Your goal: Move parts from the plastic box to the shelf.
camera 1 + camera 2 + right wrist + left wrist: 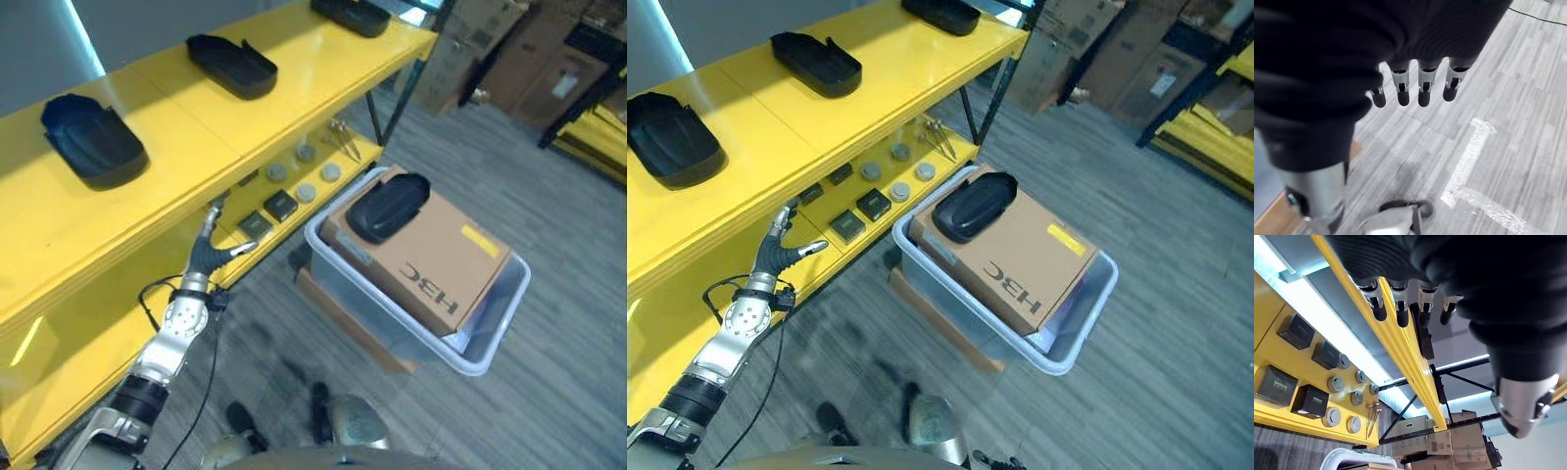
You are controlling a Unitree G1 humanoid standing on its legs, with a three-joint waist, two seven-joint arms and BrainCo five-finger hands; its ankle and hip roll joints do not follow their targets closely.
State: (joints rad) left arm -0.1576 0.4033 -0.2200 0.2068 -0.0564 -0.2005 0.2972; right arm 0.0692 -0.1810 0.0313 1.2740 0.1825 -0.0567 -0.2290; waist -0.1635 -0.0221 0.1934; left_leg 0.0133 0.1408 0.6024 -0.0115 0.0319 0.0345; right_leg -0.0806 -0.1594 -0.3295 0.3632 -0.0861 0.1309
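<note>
a black part (388, 207) is seen centre frame, on a cardboard box (423, 253) in the plastic box (490, 338), its long axis slanting toward upper right. the left hand (212, 251), open and empty, is held lower left of it, by the shelf (147, 211). the right hand (1415, 88), fingers relaxed, is empty.

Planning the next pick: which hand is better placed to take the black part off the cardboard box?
Probably the left hand: it is open by the shelf edge, nearest the black part. The right hand hangs open over bare floor.
</note>
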